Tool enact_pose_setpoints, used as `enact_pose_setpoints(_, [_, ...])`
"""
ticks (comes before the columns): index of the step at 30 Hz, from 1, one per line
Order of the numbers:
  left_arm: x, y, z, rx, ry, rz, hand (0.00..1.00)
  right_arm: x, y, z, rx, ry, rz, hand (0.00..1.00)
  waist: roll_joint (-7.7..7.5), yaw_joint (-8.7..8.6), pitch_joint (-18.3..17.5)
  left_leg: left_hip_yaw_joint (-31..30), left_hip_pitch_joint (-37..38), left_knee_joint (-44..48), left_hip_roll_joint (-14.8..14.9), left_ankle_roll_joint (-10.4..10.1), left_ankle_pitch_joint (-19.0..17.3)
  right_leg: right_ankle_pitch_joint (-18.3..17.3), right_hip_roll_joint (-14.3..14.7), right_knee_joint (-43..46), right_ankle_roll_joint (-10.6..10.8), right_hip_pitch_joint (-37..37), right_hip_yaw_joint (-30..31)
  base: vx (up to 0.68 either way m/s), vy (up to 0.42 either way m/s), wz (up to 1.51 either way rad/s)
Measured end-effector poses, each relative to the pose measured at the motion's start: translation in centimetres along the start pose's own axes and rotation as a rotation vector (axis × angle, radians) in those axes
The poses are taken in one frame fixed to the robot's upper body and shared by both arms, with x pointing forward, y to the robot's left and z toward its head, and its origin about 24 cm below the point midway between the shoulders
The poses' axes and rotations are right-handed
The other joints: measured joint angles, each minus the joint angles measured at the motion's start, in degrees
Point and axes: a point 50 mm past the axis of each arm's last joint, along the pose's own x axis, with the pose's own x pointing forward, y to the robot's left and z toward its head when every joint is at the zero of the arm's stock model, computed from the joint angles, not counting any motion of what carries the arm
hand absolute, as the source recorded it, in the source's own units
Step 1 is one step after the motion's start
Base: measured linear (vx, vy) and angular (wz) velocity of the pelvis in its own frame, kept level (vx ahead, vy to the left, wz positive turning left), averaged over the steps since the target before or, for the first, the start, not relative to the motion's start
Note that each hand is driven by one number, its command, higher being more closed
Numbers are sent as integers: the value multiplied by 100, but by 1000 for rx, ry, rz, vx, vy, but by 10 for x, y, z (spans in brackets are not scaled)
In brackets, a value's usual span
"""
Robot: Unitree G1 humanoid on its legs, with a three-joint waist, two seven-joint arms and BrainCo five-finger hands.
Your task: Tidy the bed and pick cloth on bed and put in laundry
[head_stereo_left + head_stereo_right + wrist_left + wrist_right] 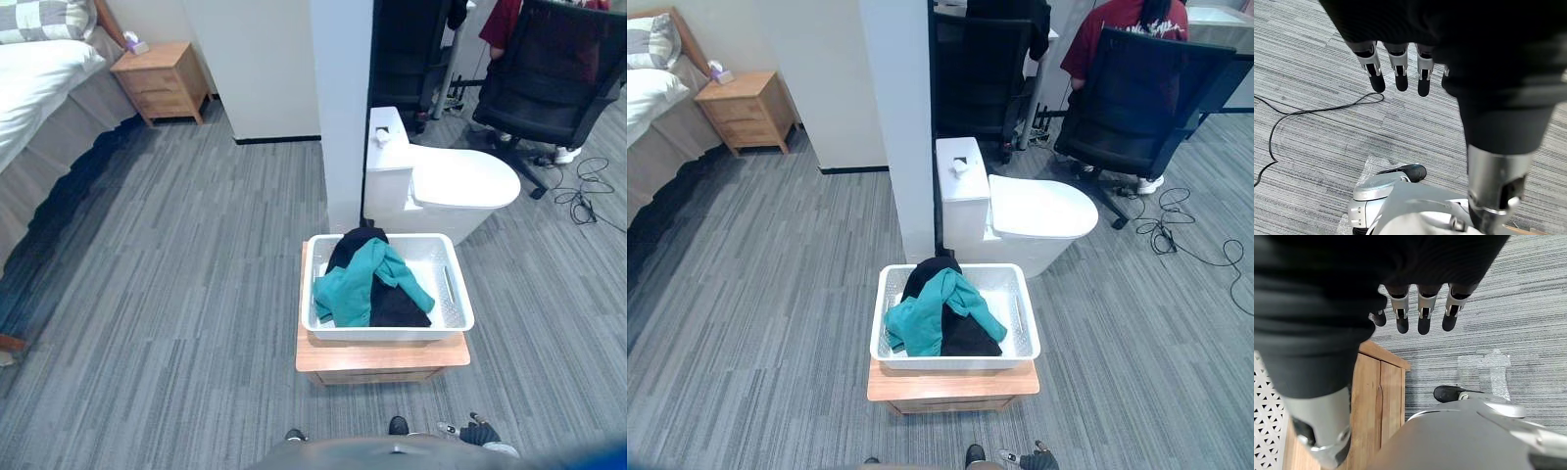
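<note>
A white perforated laundry basket (453,294) stands on a low wooden stand (382,354) just in front of me. Inside it lie a teal cloth (364,284) and a black cloth (399,305), the black one also draped over the far rim. The bed (39,73) with white bedding is far off at the upper left. My left hand (1398,68) hangs over the grey carpet with straight fingers and holds nothing. My right hand (1420,311) hangs beside the stand's corner (1382,382), fingers straight and empty.
A white toilet (441,181) stands right behind the basket, beside a white pillar (343,108). A wooden nightstand (162,80) sits by the bed. At the upper right, a person sits in a black office chair (1141,98), with cables (1176,230) on the floor.
</note>
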Motion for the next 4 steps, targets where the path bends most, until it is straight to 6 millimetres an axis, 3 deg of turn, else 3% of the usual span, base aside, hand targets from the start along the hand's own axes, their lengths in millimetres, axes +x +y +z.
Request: enact_pose_setpoints(4, [2, 1, 11, 69, -37, -22, 0, 0, 1, 1, 0, 1, 10, 0, -36, -9, -16, -50, 2, 0, -47, 27, -18, 12, -35, -28, 19, 8, 2, 0, 0, 0])
